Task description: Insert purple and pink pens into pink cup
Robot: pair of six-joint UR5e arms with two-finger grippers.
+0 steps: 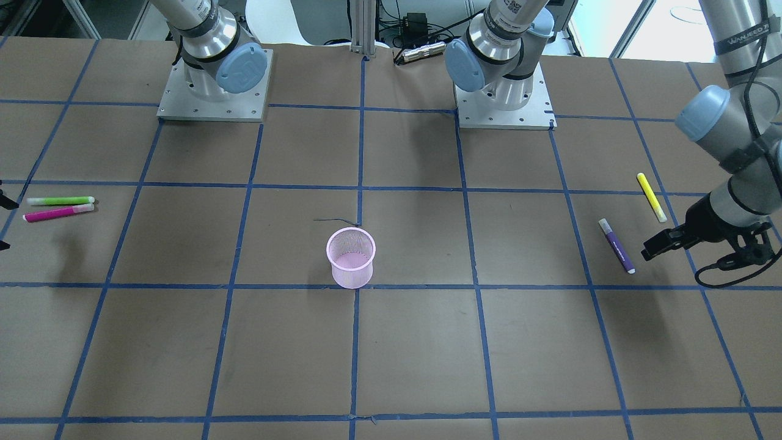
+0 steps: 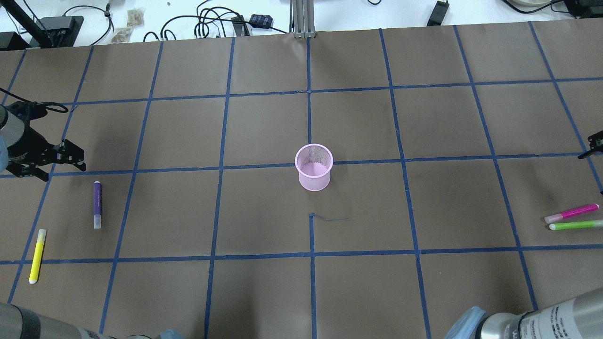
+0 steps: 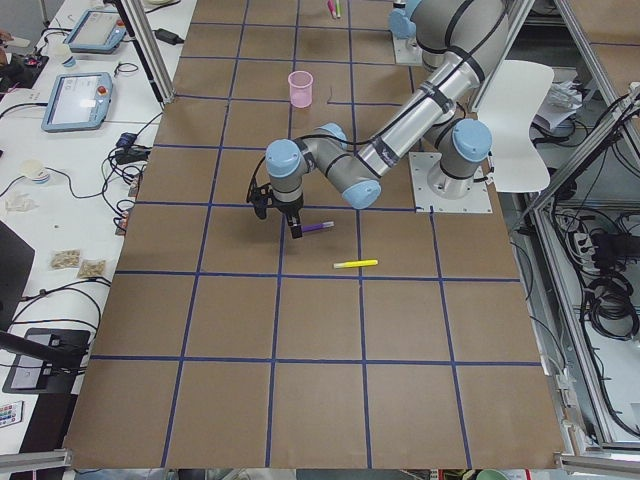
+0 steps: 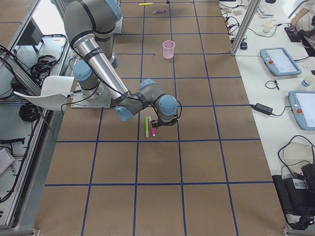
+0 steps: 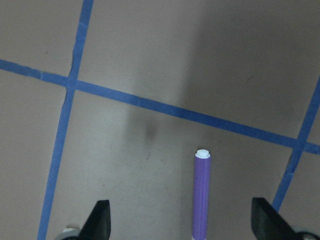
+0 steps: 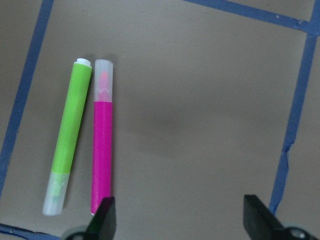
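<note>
**Pens lying on the table, both grippers hanging open**

The pink cup (image 2: pixel 314 175) is standing upright at the table's middle, and the overhead view is showing only bare mesh inside it. The purple pen (image 2: pixel 97 205) is lying far to the robot's left, near a yellow pen (image 2: pixel 37 255). The pink pen (image 2: pixel 571 213) is lying far to the right, just beside a green pen (image 2: pixel 575 225).

The overhead view is catching the left gripper plainly, but only the right gripper's tip at its edge. The wrist cameras are showing more: the left gripper (image 5: pixel 181 217) is hanging over the purple pen with its jaws spread wide, and the right gripper (image 6: pixel 181 214) is hanging equally wide, with the pink pen near one finger.
</note>
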